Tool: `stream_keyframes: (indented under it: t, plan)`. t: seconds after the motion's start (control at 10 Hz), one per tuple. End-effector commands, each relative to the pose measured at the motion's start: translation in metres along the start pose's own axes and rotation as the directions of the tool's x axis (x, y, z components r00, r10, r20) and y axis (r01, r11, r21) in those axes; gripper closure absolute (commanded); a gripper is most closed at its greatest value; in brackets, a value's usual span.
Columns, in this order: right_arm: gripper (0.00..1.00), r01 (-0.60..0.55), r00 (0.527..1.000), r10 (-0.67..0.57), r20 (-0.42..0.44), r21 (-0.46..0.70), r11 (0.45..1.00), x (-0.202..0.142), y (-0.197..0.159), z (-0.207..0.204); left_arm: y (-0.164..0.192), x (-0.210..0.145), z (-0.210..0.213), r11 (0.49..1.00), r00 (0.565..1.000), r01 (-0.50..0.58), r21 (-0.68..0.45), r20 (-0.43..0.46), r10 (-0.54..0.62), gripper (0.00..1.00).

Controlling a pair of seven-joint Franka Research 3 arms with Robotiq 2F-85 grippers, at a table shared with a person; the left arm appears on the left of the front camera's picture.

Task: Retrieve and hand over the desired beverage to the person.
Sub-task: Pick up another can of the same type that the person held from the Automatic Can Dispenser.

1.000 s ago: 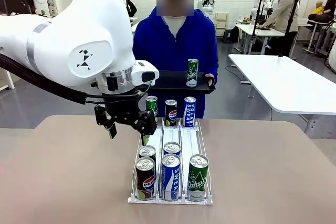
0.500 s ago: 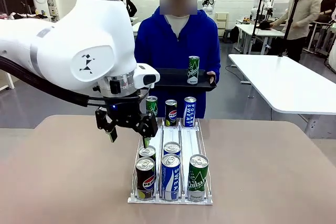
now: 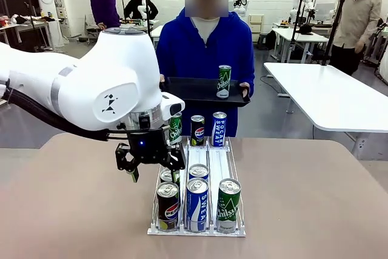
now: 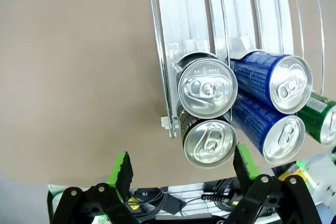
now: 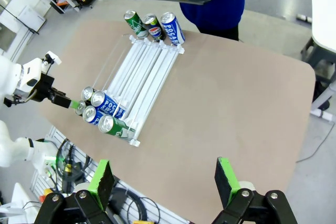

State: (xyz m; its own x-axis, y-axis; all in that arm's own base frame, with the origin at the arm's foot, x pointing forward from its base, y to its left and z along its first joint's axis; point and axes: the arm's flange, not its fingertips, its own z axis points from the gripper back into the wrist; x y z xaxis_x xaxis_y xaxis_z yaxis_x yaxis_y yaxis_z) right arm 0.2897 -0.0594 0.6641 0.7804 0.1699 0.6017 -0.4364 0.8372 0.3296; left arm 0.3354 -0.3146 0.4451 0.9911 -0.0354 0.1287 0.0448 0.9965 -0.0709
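Big lab room with a beige table (image 3: 303,198) up front and a white can rack (image 3: 218,161) running near to far down its middle. The drink that stands out is a green can (image 3: 224,82), upright on the right part of a black tray (image 3: 194,92). The person (image 3: 206,47) in the blue hoodie holds that tray with both hands at the far side of the table, just above the rack's far end. The left gripper (image 3: 155,173) hangs over the rack's left lane, right above the near cans, jaws spread wide and holding nothing. On the wrist cam its green pads (image 4: 122,167) frame the nearest silver top in that lane from above. The front row at the near end is a Pepsi (image 3: 168,205), a Pocari (image 3: 197,204) and a green soda (image 3: 228,205), with one more can behind each of the first two. Three far cans (image 3: 197,130) stand at the other end. The right gripper (image 5: 165,176) is high above the table's near side, also wide open and empty.
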Motion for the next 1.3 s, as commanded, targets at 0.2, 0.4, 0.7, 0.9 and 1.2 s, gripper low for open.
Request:
stream_keyframes:
  t: [0.2, 0.4, 0.7, 0.9, 1.2]
  plan:
    - [0.00, 0.001, 1.000, -0.001, -0.001, 0.002, 1.000, -0.001, -0.001, 0.000, -0.019, -0.005, -0.015, 1.000, 1.000, -0.017, -0.023, 0.007, 0.017, 0.00]
    - [0.00, 0.001, 1.000, -0.001, -0.001, 0.002, 1.000, -0.001, -0.001, 0.000, -0.022, -0.003, -0.020, 1.000, 1.000, -0.008, -0.015, -0.009, 0.008, 0.00]
    - [0.00, 0.001, 1.000, -0.001, -0.001, 0.002, 1.000, -0.001, -0.001, 0.000, -0.022, -0.003, -0.024, 1.000, 1.000, 0.006, -0.009, -0.015, -0.006, 0.00]
    - [0.00, 0.001, 1.000, -0.001, -0.001, 0.002, 1.000, -0.001, -0.001, 0.000, -0.023, -0.002, -0.030, 1.000, 1.000, 0.002, -0.006, -0.029, -0.002, 0.00]
    - [0.00, 0.001, 1.000, -0.001, -0.001, 0.002, 1.000, -0.001, -0.001, 0.000, -0.024, -0.001, -0.036, 1.000, 1.000, 0.000, 0.019, -0.027, 0.001, 0.00]
